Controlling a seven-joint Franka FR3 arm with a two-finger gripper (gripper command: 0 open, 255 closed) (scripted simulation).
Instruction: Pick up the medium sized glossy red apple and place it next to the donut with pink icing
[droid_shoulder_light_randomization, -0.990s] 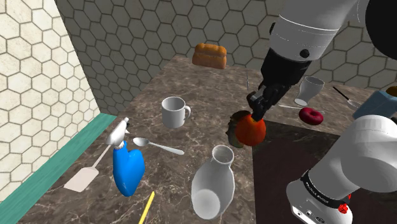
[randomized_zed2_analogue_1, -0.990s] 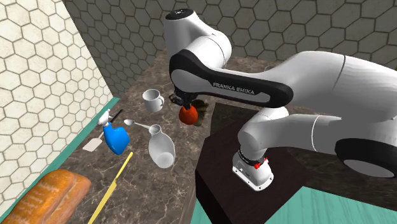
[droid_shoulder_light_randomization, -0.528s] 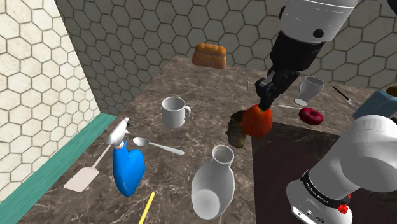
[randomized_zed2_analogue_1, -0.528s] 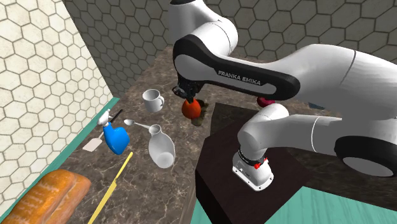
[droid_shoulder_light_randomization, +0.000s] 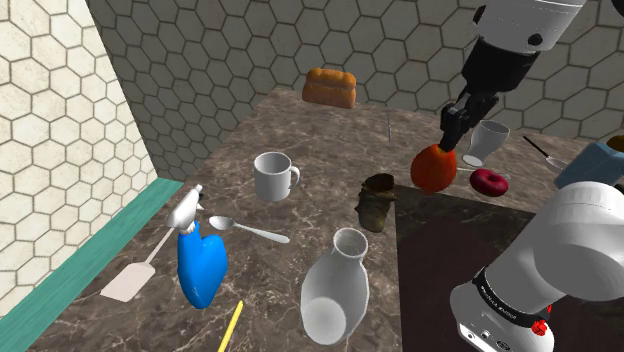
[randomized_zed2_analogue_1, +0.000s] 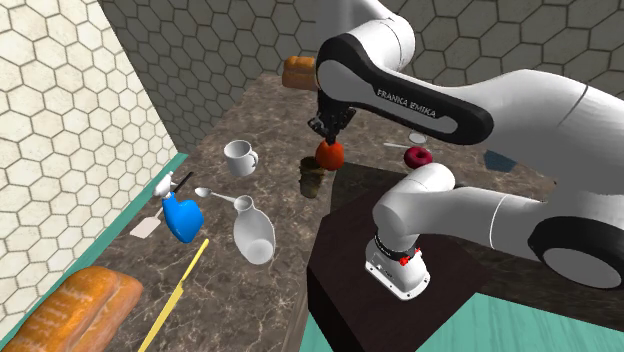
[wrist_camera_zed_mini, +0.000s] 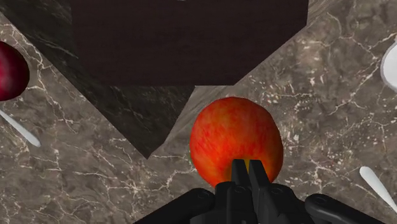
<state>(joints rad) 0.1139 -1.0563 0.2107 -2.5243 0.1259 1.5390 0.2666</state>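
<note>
I have the all-black two-finger gripper (droid_shoulder_light_randomization: 452, 137) clenched on the top of the glossy red-orange round apple (droid_shoulder_light_randomization: 434, 168). The apple hangs below its jaws over the brown marble counter (droid_shoulder_light_randomization: 320, 140), near the dark red ring donut (droid_shoulder_light_randomization: 489, 181).

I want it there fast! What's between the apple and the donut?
Between held apple and donut: only a thin white handle on marble counter, in the shoulder view.

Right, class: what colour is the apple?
Red-orange with a yellowish patch near the fingers; the wrist view shows the apple best.
</note>
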